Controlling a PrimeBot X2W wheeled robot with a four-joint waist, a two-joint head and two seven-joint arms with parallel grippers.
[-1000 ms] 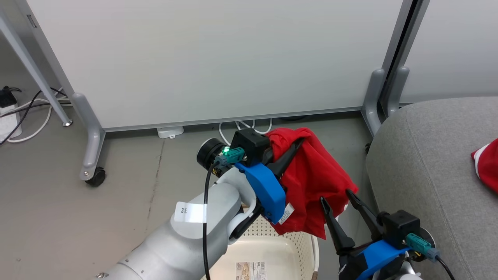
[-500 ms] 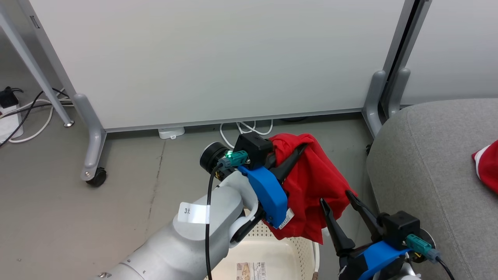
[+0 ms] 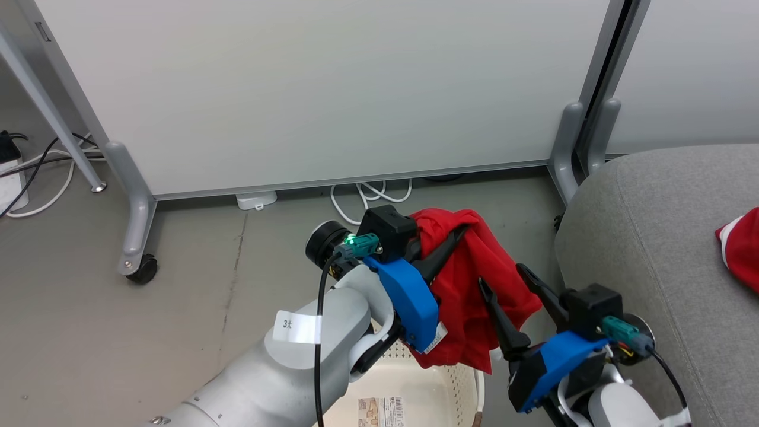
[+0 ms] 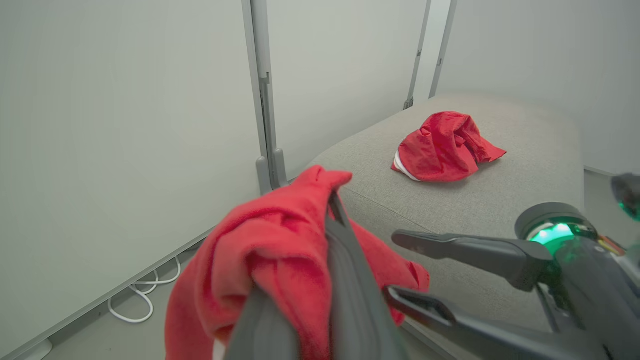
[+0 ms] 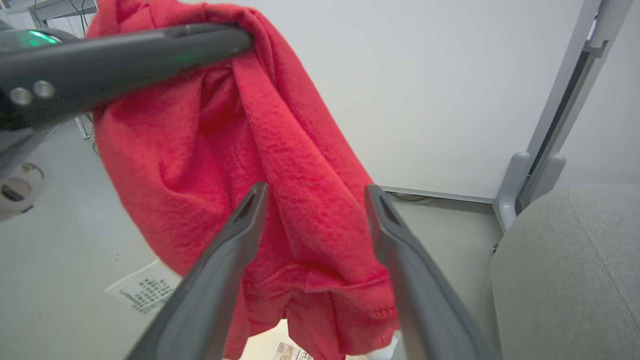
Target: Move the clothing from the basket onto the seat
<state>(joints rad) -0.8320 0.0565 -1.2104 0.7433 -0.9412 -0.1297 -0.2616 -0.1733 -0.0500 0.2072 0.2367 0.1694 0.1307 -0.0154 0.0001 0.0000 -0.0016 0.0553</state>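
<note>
Basket (image 3: 456,379) sits at the bottom of the head view, under both arms. The part in view shows bare base and the barcode label (image 3: 379,412), no clothing.

Just above it, the left gripper (image 3: 456,232) is clenched on a red garment (image 3: 459,302). The cloth is pinched at the top, draped over a finger and hanging free. Its hem is near the basket's far rim; can't tell if it touches.

The right gripper (image 3: 501,274) has its jaws spread wide and grasps nothing. In the right wrist view its fingers frame the hanging fold, but contact isn't clear.

Change over the last second: the right gripper has come up and in toward the cloth. The left grip is the same and the garment is roughly where it was. The head camera shifted a little too.

Meaning, as a judgement: the garment is lifted out and the carry to the seat isn't done yet. The right arm looks set to take a second hold or support the drape.

Further right is the seat (image 3: 652,237), grey, close beside the arms. A second red garment (image 3: 741,249) with white trim lies crumpled on it, so the task looks partly done.

Behind are the white partition (image 3: 326,89) and loose cables (image 3: 367,193) on the floor.
</note>
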